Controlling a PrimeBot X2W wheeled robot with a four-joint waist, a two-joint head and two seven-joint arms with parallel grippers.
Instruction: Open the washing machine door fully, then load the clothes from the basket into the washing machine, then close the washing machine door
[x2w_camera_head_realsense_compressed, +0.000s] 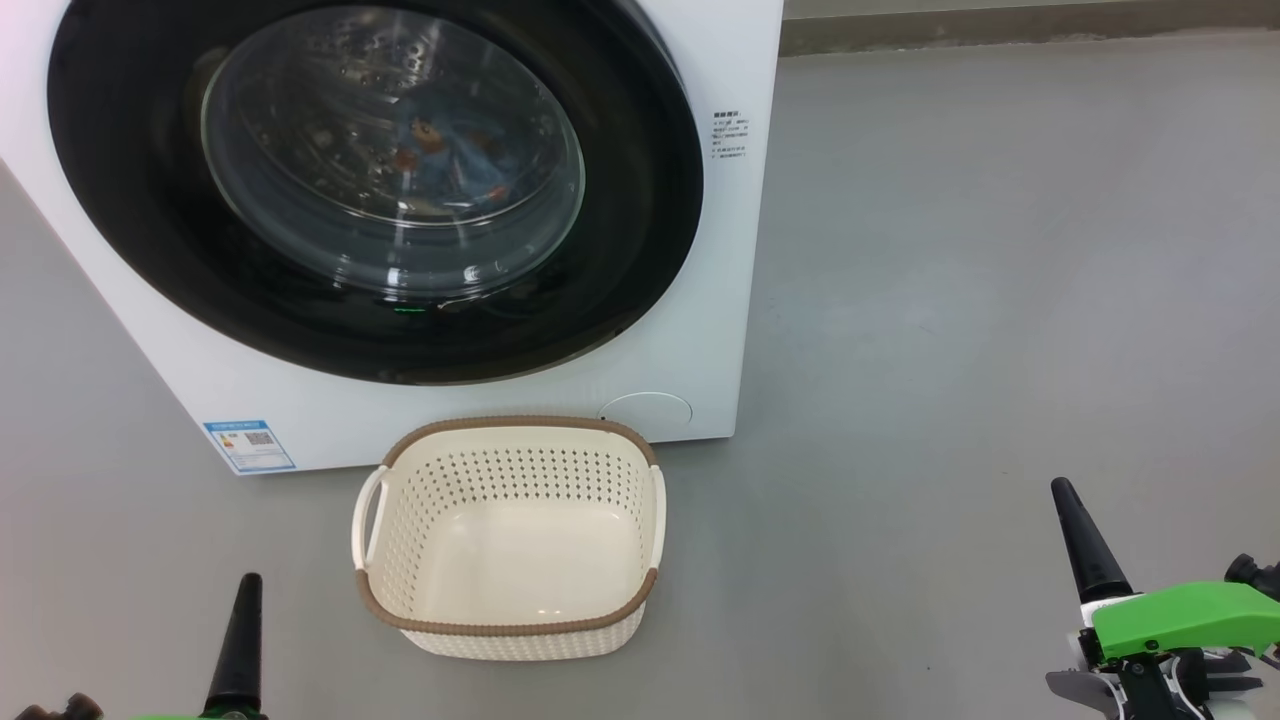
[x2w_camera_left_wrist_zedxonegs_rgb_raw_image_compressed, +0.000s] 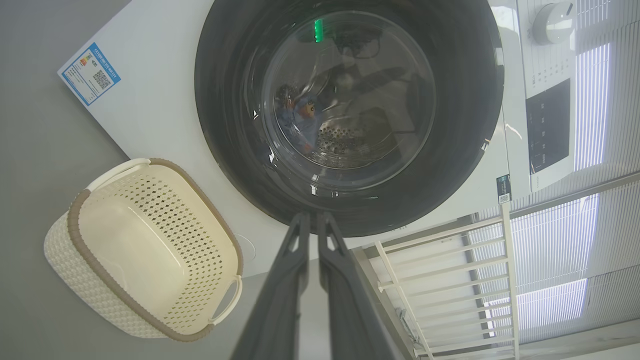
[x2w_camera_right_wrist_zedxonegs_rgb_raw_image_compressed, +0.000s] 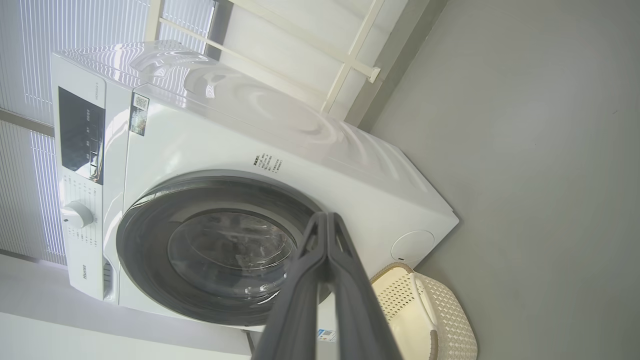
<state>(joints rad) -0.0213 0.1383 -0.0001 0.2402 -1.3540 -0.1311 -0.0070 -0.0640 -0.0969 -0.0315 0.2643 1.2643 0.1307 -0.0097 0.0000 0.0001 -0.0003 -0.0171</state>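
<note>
Grey floor (x2w_camera_head_realsense_compressed: 950, 300), bare concrete look, wall base at the far edge.

- Washing machine (x2w_camera_head_realsense_compressed: 730, 250): white front-loader, standing on the floor.
- Washing machine door (x2w_camera_head_realsense_compressed: 640, 200): shut, black rim flush with the cabinet.
- Clothes (x2w_camera_head_realsense_compressed: 450, 150): light blue printed fabric, visible through the glass, lying inside the drum.
- Basket (x2w_camera_head_realsense_compressed: 510, 425): on the floor just in front of the machine, below the door, with nothing in it.
- Left fingers (x2w_camera_left_wrist_zedxonegs_rgb_raw_image_compressed: 295, 250): pressed together, holding nothing, well back from the machine.
- Right fingers (x2w_camera_right_wrist_zedxonegs_rgb_raw_image_compressed: 314, 250): pressed together, holding nothing, well back.
- Progress, as judged: loading done, door closed; no step appears left.
- Surroundings: blue energy label (x2w_camera_head_realsense_compressed: 250, 445), round filter cover (x2w_camera_head_realsense_compressed: 648, 410), program dial (x2w_camera_right_wrist_zedxonegs_rgb_raw_image_compressed: 76, 215), white railing (x2w_camera_left_wrist_zedxonegs_rgb_raw_image_compressed: 440, 280).
- Obstruction: the basket sits close under the door.
</note>
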